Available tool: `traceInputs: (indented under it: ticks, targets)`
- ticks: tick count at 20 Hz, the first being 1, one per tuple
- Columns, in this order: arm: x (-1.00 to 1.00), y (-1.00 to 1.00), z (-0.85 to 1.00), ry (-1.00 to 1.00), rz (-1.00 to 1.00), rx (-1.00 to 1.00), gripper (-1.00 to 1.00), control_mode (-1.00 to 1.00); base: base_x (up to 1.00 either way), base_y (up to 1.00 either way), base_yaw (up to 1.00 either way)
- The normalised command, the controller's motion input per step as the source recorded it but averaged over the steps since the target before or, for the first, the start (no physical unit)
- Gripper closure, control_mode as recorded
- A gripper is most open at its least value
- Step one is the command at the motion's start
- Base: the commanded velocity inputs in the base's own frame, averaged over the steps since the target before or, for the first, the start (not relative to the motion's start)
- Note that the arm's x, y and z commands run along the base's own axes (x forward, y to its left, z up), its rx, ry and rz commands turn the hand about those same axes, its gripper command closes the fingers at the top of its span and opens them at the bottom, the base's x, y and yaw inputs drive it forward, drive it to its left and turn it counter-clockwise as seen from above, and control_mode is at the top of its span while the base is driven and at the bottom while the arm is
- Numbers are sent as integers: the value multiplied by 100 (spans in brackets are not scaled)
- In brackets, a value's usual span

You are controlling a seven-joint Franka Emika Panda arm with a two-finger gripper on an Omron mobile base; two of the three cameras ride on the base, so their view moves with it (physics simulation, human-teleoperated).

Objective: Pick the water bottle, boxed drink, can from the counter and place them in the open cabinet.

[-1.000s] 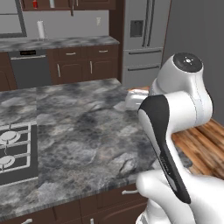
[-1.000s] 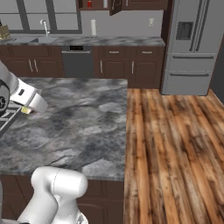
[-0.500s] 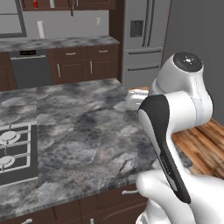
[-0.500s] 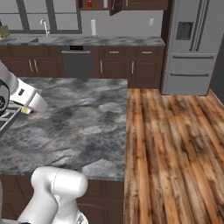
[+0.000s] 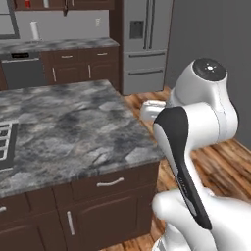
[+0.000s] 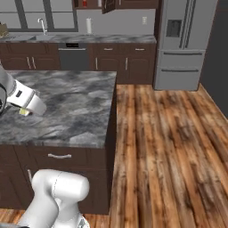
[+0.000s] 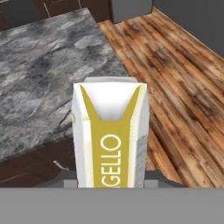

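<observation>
The boxed drink (image 7: 109, 140), a white carton with a yellow front and lettering, stands upright in my gripper (image 7: 110, 183), which is shut on its lower part; the carton hides the fingertips. In the right base view my gripper (image 6: 23, 108) hangs over the left of the grey marbled counter (image 6: 75, 107), with a pale yellow corner of the boxed drink (image 6: 22, 112) below it. The open cabinet (image 6: 107, 4) is high on the far wall, with a small red can (image 6: 83, 3) inside. The water bottle is too small to make out.
A cooktop (image 5: 5, 142) is set into the counter at the left. The steel fridge (image 6: 182, 44) stands at the far right, and a paper towel roll (image 6: 88, 26) is on the back counter. Wooden floor (image 6: 169, 147) stretches to the right of the island.
The whole scene has slid left in both base views, so the base has driven to the right. The carton stays in the shut gripper.
</observation>
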Motion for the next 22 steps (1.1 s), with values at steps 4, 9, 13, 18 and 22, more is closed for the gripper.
traceInputs:
  ticks: [4,9,13,18,22]
  targets:
    - [0,0,0,0,0,0,100,100,75,-100,19]
    - [0,0,0,0,0,0,100,100,94,-100,28]
    - [0,0,0,0,0,0,100,100,60,-100,34]
    - [0,0,0,0,0,0,100,100,85,-100,32]
    - [0,0,0,0,0,0,100,100,100,-100,8]
